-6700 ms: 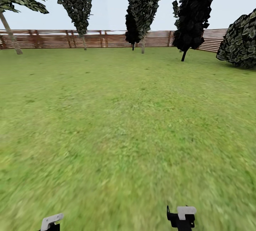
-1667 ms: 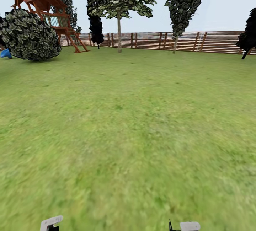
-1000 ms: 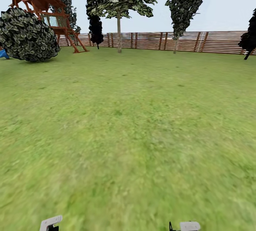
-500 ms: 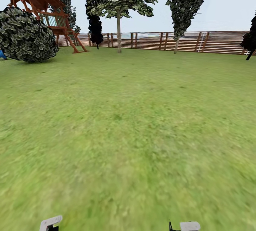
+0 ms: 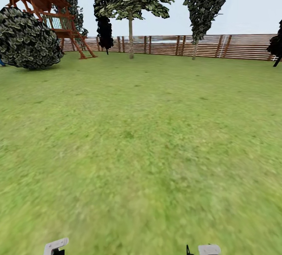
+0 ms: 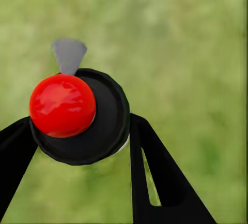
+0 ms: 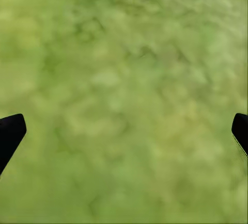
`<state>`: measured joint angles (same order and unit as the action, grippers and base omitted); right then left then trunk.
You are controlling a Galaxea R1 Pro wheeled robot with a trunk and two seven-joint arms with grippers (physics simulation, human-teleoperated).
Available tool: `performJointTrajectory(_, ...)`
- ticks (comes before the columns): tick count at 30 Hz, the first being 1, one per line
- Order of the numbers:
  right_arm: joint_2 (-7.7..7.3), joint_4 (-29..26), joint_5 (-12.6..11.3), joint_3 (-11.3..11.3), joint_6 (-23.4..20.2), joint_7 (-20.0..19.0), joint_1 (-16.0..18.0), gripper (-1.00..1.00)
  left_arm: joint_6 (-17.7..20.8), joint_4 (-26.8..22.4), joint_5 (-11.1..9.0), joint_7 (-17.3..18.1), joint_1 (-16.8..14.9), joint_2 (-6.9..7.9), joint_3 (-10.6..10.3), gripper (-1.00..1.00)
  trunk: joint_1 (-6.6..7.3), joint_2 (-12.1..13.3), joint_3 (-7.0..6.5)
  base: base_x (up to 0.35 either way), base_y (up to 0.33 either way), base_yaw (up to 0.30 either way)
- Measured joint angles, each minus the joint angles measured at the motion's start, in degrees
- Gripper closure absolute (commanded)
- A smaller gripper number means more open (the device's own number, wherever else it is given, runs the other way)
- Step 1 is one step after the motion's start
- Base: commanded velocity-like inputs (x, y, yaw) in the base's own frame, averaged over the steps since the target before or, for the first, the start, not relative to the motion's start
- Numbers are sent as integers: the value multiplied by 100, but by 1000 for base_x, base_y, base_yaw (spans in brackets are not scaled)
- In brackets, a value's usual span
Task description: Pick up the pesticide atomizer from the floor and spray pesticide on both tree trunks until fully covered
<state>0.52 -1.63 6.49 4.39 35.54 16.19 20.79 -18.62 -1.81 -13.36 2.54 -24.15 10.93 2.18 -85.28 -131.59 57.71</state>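
Observation:
In the left wrist view, the pesticide atomizer (image 6: 77,115), a dark round body with a glossy red knob and a grey nozzle tip, sits between the black fingers of my left gripper (image 6: 80,125), which is shut on it. My right gripper (image 7: 124,131) hangs open over bare grass, its fingertips wide apart. Both grippers' pale tops peek in at the head view's lower edge: left gripper (image 5: 56,246), right gripper (image 5: 205,249). Far ahead by the fence stand two trees with pale trunks, one broad-crowned (image 5: 131,39) and one narrow (image 5: 194,49). No white specks show on their trunks.
Open lawn (image 5: 141,129) stretches to the slatted wooden fence (image 5: 235,46). At the far left are a large round bush (image 5: 27,37) and a red-brown wooden play tower (image 5: 51,15). A black conifer (image 5: 105,31) stands near the fence, another dark one (image 5: 276,45) at the right edge.
The camera has swung round since the oldest frame, bringing the bush and play tower into view. Over the last second the view drifts slightly, the scene spreading outward. Both grippers keep their places.

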Motion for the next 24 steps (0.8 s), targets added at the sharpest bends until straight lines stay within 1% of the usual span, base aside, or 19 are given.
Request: performJointTrajectory(24, 0, 1, 0, -1, 1, 0, 0, -100, 4, 0, 0, 0, -1, -4, -1, 100, 0, 0, 0, 339, 0, 0)
